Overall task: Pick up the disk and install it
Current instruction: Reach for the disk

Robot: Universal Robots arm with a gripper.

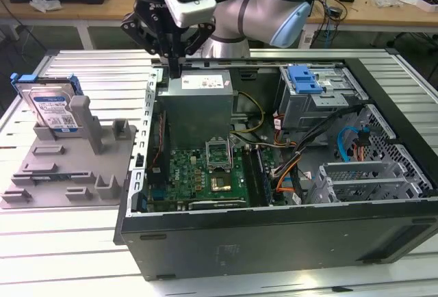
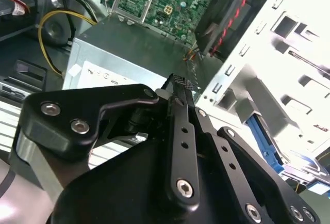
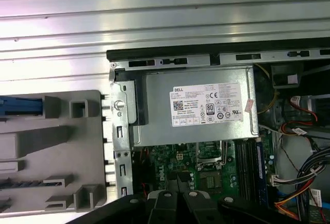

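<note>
A white-stickered power-supply box (image 3: 196, 105) is seen inside the open computer case (image 3: 206, 57) — motherboard (image 3: 172, 161) adjoining; beside the case, the blue-edged disk (image 3: 20, 105) is held in a grey fixture (image 3: 56, 152).

Silver arm (image 1: 241, 11), light-blue joint cap (image 1: 292, 22); black pincer (image 1: 175, 66), silver screws (image 2: 184, 186).

The disk (image 1: 53, 109), at nine o'clock from the computer case (image 1: 274, 242) in the exterior view, has a dull silver metal face, a glossy white-and-blue paper label and a blue plastic carrier frame. Its holder (image 1: 68, 174) is matt grey plastic. The table (image 1: 68, 256) is ribbed, pale brushed metal. The case is matt black painted metal. The power-supply box (image 1: 198, 102) is bare grey sheet metal with a white paper sticker. The gripper (image 2: 178, 83) is matt black, with bright screw heads.
</note>
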